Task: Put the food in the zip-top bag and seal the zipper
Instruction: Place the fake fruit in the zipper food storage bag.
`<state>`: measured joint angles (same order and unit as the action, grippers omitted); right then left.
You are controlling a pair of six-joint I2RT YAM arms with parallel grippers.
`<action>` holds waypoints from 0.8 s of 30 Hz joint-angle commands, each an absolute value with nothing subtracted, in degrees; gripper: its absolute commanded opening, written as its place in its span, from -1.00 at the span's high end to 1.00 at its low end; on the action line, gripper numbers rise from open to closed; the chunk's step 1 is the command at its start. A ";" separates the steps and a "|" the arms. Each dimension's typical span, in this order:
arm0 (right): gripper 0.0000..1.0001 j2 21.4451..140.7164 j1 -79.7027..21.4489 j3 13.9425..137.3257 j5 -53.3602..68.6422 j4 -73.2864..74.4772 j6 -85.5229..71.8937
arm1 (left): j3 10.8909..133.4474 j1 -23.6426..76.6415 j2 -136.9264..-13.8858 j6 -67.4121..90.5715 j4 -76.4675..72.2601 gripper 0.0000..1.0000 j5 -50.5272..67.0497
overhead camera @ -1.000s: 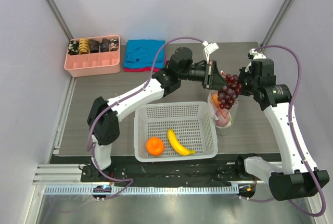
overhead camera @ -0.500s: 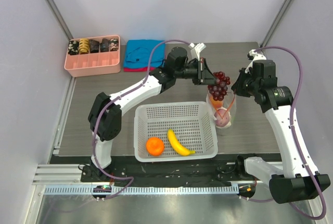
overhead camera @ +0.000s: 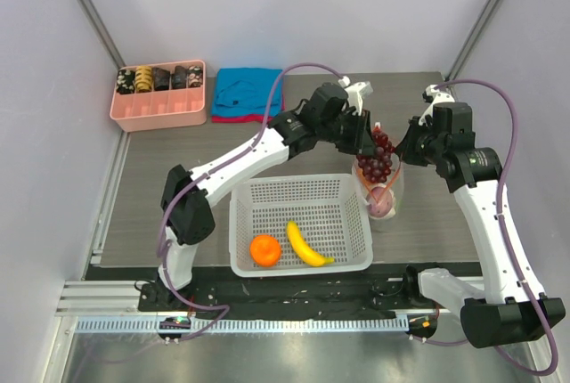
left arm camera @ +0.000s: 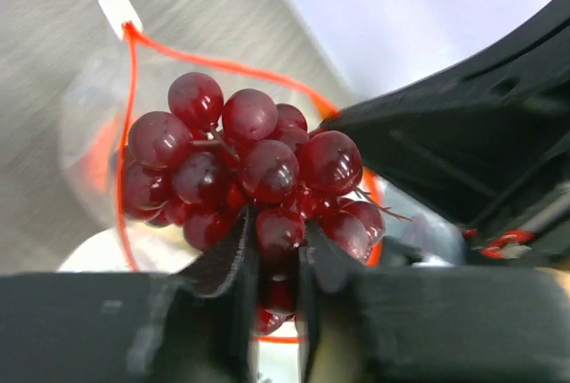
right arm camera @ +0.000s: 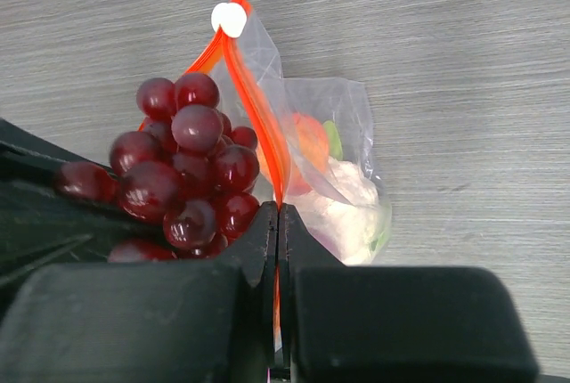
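A bunch of dark red grapes [overhead camera: 376, 157] hangs over the open mouth of the zip-top bag [overhead camera: 386, 198], which stands upright right of the basket. My left gripper [overhead camera: 366, 136] is slightly open on the grapes [left arm camera: 240, 165], with one berry pinched between its fingers [left arm camera: 230, 258]. My right gripper [right arm camera: 278, 219] is shut on the orange-red zipper [right arm camera: 256, 105] at the bag's right edge and holds the mouth up. Pale cauliflower [right arm camera: 346, 203] and a peach [right arm camera: 312, 141] lie inside the bag. An orange [overhead camera: 264, 249] and a banana [overhead camera: 306, 246] lie in the basket.
The white mesh basket [overhead camera: 237, 223] sits at the near middle of the table. A pink tray [overhead camera: 160, 109] with dark items and a blue cloth [overhead camera: 245, 93] lie along the far edge. Grey walls enclose the table left, right and behind.
The left wrist has turned and carried the grapes a little left, then down onto the bag's mouth. The right gripper has kept its hold on the zipper edge.
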<state>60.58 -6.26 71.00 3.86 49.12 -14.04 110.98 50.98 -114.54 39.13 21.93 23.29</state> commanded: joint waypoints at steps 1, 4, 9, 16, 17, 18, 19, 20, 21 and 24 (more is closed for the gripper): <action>0.99 59.94 -6.42 73.48 4.84 47.37 -13.80 | 115.84 53.17 -113.73 27.09 29.96 0.53 12.32; 0.99 60.03 -6.42 73.48 5.01 47.29 -13.97 | 116.37 55.72 -111.80 21.45 31.11 0.17 6.78; 0.99 60.03 -6.50 73.48 4.66 47.29 -14.06 | 117.24 55.81 -109.17 18.90 34.35 -0.48 3.25; 0.99 59.85 -6.42 73.30 4.75 47.29 -14.06 | 111.02 52.91 -103.20 21.54 33.84 -0.33 4.05; 0.98 59.85 -6.50 73.30 4.83 47.29 -13.98 | 110.57 52.91 -102.84 21.19 33.92 -0.30 3.43; 0.99 59.85 -6.42 73.30 4.83 47.29 -13.97 | 109.87 52.91 -102.75 21.01 34.10 -0.30 2.91; 0.99 59.77 -6.42 73.21 4.75 47.29 -13.97 | 109.78 52.91 -103.09 20.48 34.88 -0.29 2.81; 0.98 59.59 -6.42 73.21 4.75 47.37 -14.06 | 109.86 52.91 -103.53 20.57 35.59 -0.29 3.07; 0.99 59.50 -6.42 73.30 4.75 47.29 -13.98 | 110.39 52.91 -104.23 20.65 36.55 -0.29 3.16; 0.99 59.41 -6.42 73.56 4.66 47.55 -13.97 | 112.14 52.91 -107.31 21.97 40.77 -0.28 3.08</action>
<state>60.62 -6.26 71.02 4.25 49.12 -14.06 110.50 52.34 -104.66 21.85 35.53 3.84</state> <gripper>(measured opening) 0.017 0.647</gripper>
